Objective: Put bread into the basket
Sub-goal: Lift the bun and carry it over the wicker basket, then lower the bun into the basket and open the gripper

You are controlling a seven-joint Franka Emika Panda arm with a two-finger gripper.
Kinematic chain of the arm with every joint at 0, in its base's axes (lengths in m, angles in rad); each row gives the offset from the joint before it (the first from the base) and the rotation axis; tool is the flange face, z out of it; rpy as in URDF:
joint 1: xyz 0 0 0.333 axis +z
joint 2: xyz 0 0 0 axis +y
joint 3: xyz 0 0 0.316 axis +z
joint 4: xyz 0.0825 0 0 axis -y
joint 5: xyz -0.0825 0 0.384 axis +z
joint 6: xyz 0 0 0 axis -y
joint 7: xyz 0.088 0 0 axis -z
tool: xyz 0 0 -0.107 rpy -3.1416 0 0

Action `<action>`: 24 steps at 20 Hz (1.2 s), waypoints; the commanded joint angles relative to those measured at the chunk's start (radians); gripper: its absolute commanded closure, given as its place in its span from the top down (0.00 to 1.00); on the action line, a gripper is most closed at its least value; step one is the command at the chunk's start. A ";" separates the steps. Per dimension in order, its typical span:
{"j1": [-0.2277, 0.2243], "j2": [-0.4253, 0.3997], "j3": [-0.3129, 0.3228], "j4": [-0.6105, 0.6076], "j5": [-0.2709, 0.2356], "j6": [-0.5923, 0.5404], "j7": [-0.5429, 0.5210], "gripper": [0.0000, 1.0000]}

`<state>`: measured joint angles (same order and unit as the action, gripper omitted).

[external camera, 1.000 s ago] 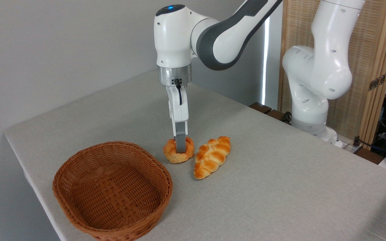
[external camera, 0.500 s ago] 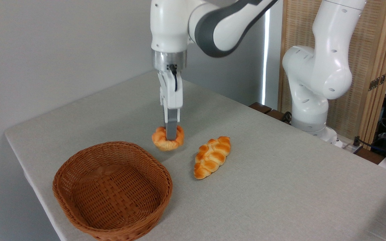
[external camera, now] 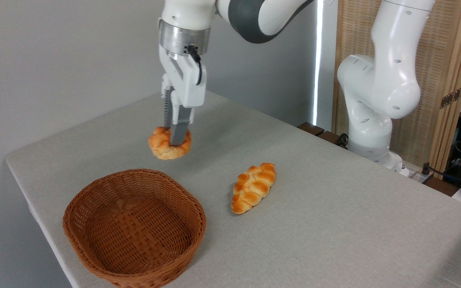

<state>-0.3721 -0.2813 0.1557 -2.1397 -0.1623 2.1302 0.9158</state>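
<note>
The bench [external camera: 334,224], covered in a pale grey cloth, fills most of the view and runs back toward a plain grey wall. The white and grey robot arm [external camera: 378,88] stands at the bench's far right corner and reaches across the top of the view to hang over the left half of the bench. Near the front left edge sits the basket [external camera: 134,228], a shallow oval of brown wicker with nothing inside it. To its right, apart from it, the braided loaf [external camera: 253,187] lies on the cloth, golden-orange and angled toward the back. The claw [external camera: 173,142] points down at a tilt with its 2 fingers pinching the bread [external camera: 169,143], a small round knotted bun. The bun hangs in the air clear of the cloth, above and behind the basket's far rim, not over its hollow.
</note>
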 commanded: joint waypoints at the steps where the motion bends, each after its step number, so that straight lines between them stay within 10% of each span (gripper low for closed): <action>1: -0.016 0.163 0.022 0.165 -0.025 -0.024 -0.067 0.40; 9: -0.004 0.479 0.024 0.412 -0.025 -0.015 -0.097 0.40; 11: -0.004 0.534 0.022 0.455 -0.025 -0.013 -0.126 0.58; 18: -0.008 0.564 0.007 0.465 -0.013 -0.009 -0.135 0.99; 24: -0.008 0.560 0.007 0.465 -0.014 -0.009 -0.134 1.00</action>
<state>-0.3773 0.2874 0.1617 -1.6821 -0.1685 2.1329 0.7949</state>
